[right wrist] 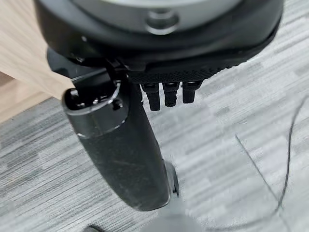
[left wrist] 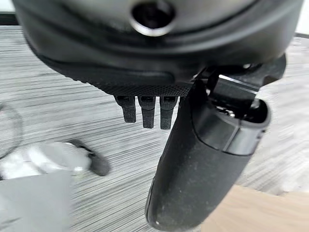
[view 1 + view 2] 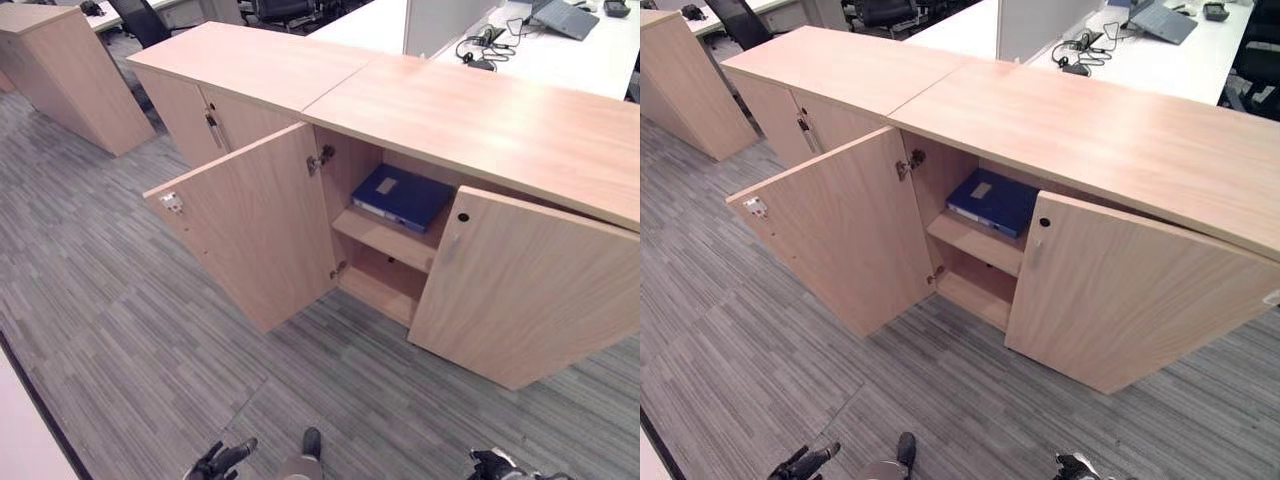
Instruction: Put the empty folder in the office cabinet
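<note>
A blue folder [image 3: 402,196] lies flat on the upper shelf [image 3: 385,238] inside the light wood office cabinet [image 3: 480,120]. Both cabinet doors stand open: the left door [image 3: 260,225] swings out toward me, and the right door [image 3: 520,290] stands ajar. The bottom shelf [image 3: 380,290] below the folder is bare. My left hand [image 3: 220,462] hangs low at the lower edge, well short of the cabinet, fingers straight and holding nothing. My right hand [image 3: 495,465] hangs low on the other side, also with nothing in it. In the wrist views, the left hand [image 2: 203,169] and right hand [image 1: 120,154] show over grey carpet.
A second cabinet [image 3: 250,65] with closed doors adjoins on the left. A separate wooden unit [image 3: 60,70] stands further left. Behind the cabinet is a white desk [image 3: 560,60] with cables and a laptop. Striped grey carpet [image 3: 150,330] lies between me and the doors.
</note>
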